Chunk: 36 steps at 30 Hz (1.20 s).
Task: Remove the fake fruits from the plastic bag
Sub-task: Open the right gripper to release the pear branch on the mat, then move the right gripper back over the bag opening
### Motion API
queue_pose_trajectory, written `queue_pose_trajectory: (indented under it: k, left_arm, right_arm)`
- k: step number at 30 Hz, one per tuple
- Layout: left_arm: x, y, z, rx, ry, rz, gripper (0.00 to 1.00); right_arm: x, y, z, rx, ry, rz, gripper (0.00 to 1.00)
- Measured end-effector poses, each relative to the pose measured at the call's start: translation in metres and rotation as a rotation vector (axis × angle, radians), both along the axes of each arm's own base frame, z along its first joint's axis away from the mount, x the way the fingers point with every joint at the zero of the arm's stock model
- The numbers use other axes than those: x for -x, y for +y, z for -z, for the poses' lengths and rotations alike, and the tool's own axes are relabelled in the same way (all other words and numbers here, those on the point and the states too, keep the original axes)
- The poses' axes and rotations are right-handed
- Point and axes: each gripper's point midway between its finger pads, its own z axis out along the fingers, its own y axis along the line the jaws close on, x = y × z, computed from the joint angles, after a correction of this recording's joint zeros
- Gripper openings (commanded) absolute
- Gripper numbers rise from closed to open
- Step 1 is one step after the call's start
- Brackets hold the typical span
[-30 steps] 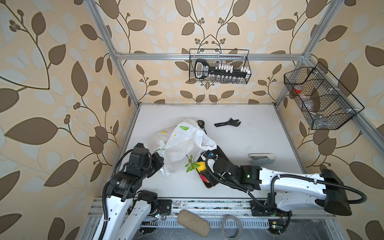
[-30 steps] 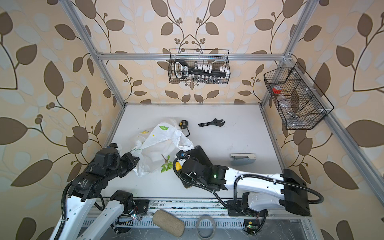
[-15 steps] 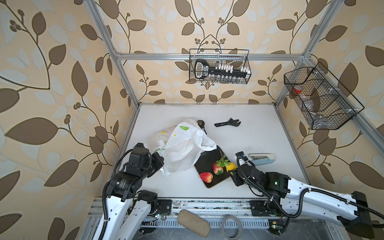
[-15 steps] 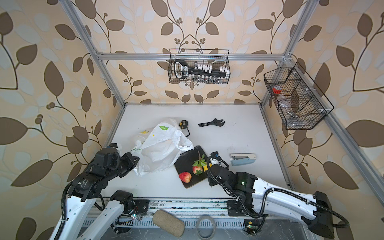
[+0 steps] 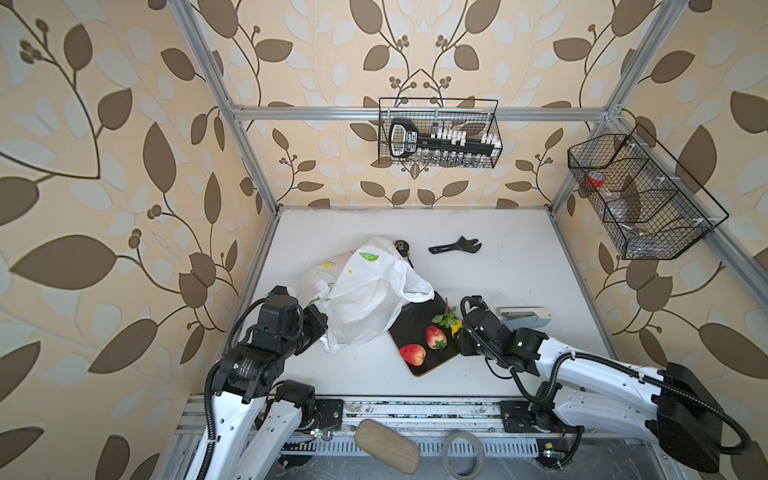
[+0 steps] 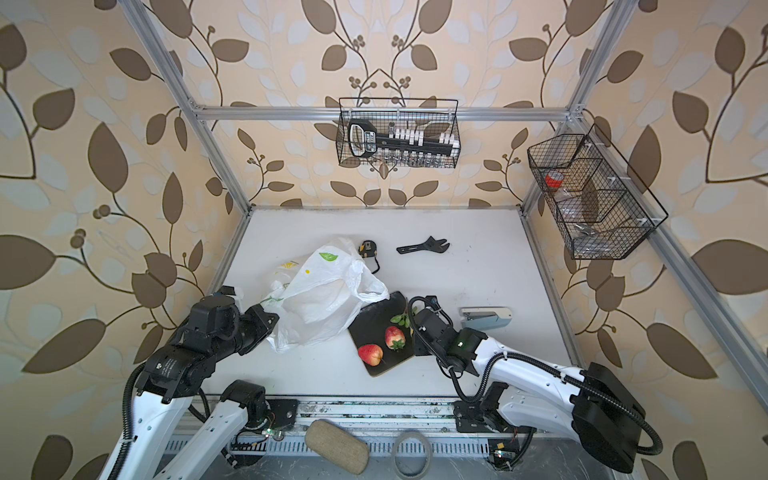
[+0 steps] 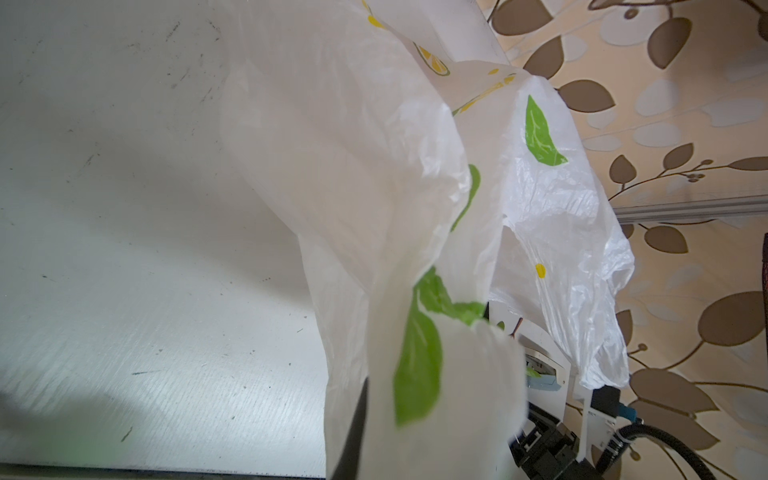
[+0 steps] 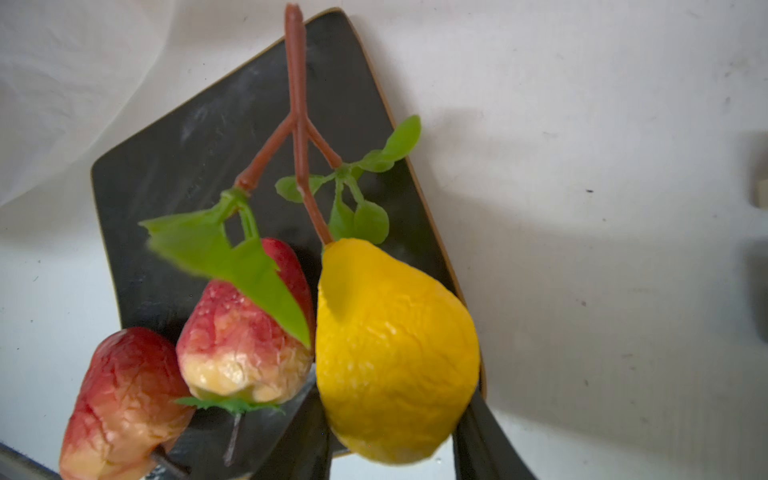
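White, crinkly, translucent plastic bag with green and yellow prints lies crumpled on the pale table, left of the middle in both top views. One of its edges drapes over the far corner of a flat black tray. The left gripper is clamped on the bag's near-left corner, and in the left wrist view the film bunches right up against it.

Three glossy fake fruits are out on the tray. A red-and-cream strawberry-like fruit with a green leaf lies beside a yellow pear-shaped fruit with a forked brown stem, which sits at the tray's right edge. A second red fruit lies just beside the first, nearer the tray's front corner.

The right gripper holds the yellow fruit, with a dark finger pressed against each side, its jaws partly spread.

A black adjustable wrench lies far back on the table, and a grey stapler lies just right of the right gripper.
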Motion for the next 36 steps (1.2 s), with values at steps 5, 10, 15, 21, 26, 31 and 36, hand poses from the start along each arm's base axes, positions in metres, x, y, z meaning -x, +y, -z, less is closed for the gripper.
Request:
queue_pose_trajectory:
  k: [5,10,15,21,26,31,36]
  left_arm:
    - [0.000,0.000,0.000,0.000,0.000,0.000,0.00]
    - [0.000,0.000,0.000,0.000,0.000,0.000,0.00]
    - [0.000,0.000,0.000,0.000,0.000,0.000,0.00]
    - [0.000,0.000,0.000,0.000,0.000,0.000,0.00]
    - [0.000,0.000,0.000,0.000,0.000,0.000,0.00]
    - [0.000,0.000,0.000,0.000,0.000,0.000,0.00]
    - [0.001,0.000,0.000,0.001,0.001,0.001,0.00]
  right_arm:
    - [0.002,0.006,0.010,-0.020,0.026,-0.014,0.52]
    - [0.005,0.006,0.017,-0.023,0.044,-0.019,0.66]
    - [0.006,0.004,0.009,-0.039,0.030,-0.016,0.75]
    - [0.003,-0.005,-0.037,-0.091,-0.077,0.002,0.75]
    - [-0.007,0.014,-0.113,-0.195,-0.256,-0.080,0.64]
    - [0.010,0.082,-0.148,-0.178,-0.371,-0.349,0.59]
    - [0.016,0.156,-0.142,-0.069,-0.452,-0.570,0.53]
